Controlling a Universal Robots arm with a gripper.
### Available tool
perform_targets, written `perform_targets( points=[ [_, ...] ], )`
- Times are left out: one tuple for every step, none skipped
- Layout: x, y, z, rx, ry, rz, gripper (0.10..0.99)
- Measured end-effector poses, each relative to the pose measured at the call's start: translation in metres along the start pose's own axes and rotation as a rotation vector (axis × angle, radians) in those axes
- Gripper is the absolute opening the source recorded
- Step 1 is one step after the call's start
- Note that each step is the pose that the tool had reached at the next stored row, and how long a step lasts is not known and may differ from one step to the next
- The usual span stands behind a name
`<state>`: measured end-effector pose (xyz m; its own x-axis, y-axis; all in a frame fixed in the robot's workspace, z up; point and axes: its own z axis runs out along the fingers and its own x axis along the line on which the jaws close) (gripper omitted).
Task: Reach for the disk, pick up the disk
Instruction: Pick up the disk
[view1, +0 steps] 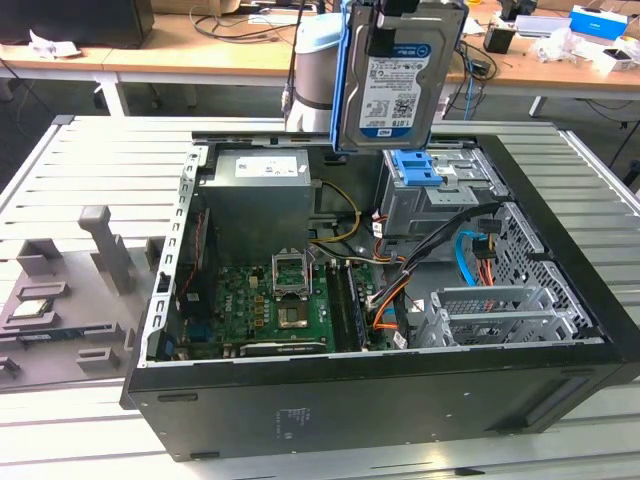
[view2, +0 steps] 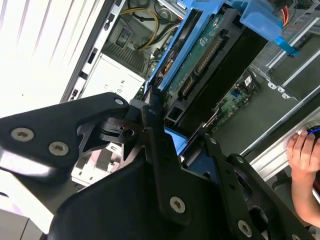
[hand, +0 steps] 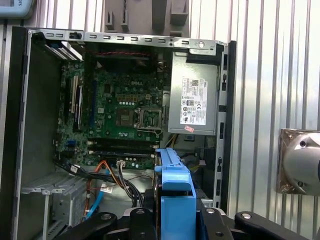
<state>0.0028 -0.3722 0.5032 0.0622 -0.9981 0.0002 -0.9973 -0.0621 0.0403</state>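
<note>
Worktop (view1: 90, 160): pale metal, long slats w/ grooves between. Open black PC case (view1: 380, 410) lies on its side on the slats, approx. centre, side panel off, innards facing up. Grey moulded jig (view1: 70, 300) w/ upright posts sits on the worktop just beside the case, at the exterior view's left; small flat silver part (view1: 30, 308) rests in it

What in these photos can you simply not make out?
- Exterior view: the end effector holding the disk is cut off by the top edge.
- First wrist view: the disk is edge-on, its flat faces hidden.
- Second wrist view: a person's hand is cut by the edge; what it touches is hidden.
</note>
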Motion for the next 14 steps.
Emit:
perform_targets(
  points=[
    [0.0006,0.0001,0.0,0.0,0.0,0.0,0.369],
    [0.0011,0.0001,0.0,0.0,0.0,0.0,0.369],
    [0.0016,0.0001,0.0,0.0,0.0001,0.0,0.369],
    [0.002,0.0001,0.0,0.0,0.0001,0.0,0.369],
    [0.0028,0.0001,0.0,0.0,0.0001,0.0,0.369],
    [0.0036,0.0002,0.0,0.0,0.0001,0.0,0.369],
    [0.0049,0.0003,0.0,0.0,0.0001,0.0,0.369],
    [0.0066,0.0004,0.0,0.0,0.0,0.0,0.369],
    [0.0078,0.0005,0.0001,0.0,0.0,0.0,0.369],
    [0.0089,0.0005,0.0001,0.0,0.0,0.0,0.369],
    [0.0105,0.0006,0.0001,0.0,0.0001,0.0,0.369],
    [0.0113,0.0007,0.0,0.0,0.0001,0.0,0.369],
    [0.0123,0.0008,0.0001,0.0,0.0001,0.0,0.369],
    [0.0139,0.0008,0.0001,0.0,0.0001,0.0,0.369]
  ],
)
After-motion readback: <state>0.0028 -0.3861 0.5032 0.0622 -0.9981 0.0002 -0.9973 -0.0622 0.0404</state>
